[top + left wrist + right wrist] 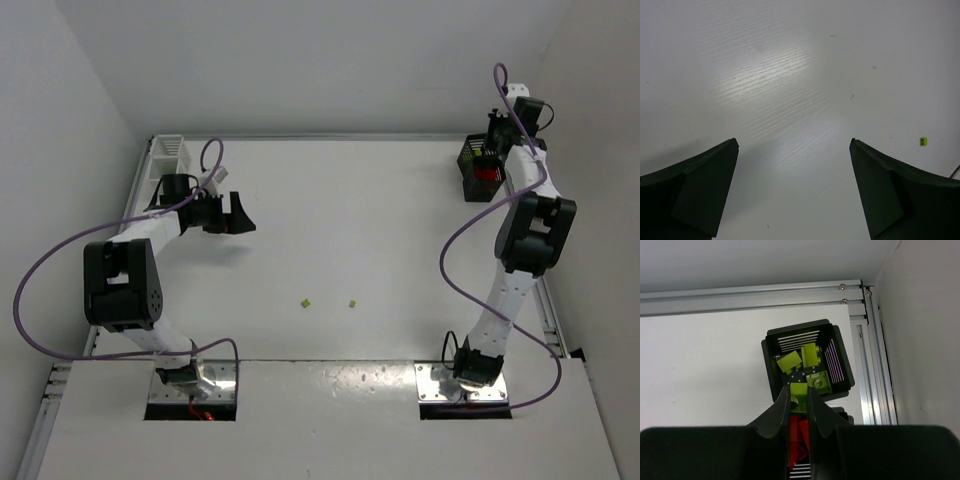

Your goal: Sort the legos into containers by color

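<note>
- black slatted plastic bin [840, 367]: got lime-green lego bricks [789, 361] in it
- right end effector [799, 398] pinching another lime brick [799, 390] by its near edge
- left end effector [794, 144] spread wide apart

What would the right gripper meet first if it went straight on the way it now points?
Most likely the black bin, onto the lime bricks lying in its compartment. The right gripper hangs above it, seemingly pinching a lime brick; depth is unclear.

Side wall [925, 340] close beside black bin [771, 365]
</note>
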